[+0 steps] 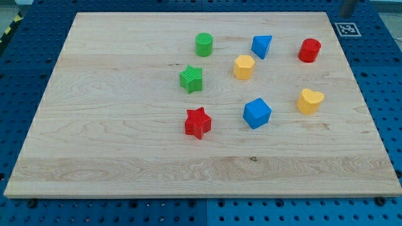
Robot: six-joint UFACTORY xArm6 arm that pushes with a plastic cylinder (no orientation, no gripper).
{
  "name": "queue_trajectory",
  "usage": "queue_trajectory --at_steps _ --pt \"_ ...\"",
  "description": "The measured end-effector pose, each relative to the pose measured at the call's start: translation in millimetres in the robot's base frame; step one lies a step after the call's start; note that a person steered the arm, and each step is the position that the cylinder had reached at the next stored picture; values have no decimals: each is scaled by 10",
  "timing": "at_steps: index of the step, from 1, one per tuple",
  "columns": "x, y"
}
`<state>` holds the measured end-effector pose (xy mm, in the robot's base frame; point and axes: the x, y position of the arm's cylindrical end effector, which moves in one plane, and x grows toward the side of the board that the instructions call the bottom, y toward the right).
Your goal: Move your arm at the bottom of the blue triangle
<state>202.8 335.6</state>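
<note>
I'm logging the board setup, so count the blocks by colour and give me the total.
Green: 2, the green cylinder and green star.
Blue: 2, the blue triangle and blue cube.
Yellow: 2, the yellow hexagon and yellow heart.
Red: 2, the red cylinder and red star.
Total: 8.
My tip shows at the top right.

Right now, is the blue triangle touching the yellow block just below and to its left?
Apart. The camera view shows a strip of bare wood between the blue triangle and the yellow block. My tip is visible at the top right.
</note>
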Motion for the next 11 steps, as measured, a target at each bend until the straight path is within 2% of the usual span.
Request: queue_trajectory --at_steps 5,6,7,8,10,11 --pt "33 70" --pt "396 70" --pt "990 69" --pt "1043 69" --pt "1980 -41" --pt "1971 -129"
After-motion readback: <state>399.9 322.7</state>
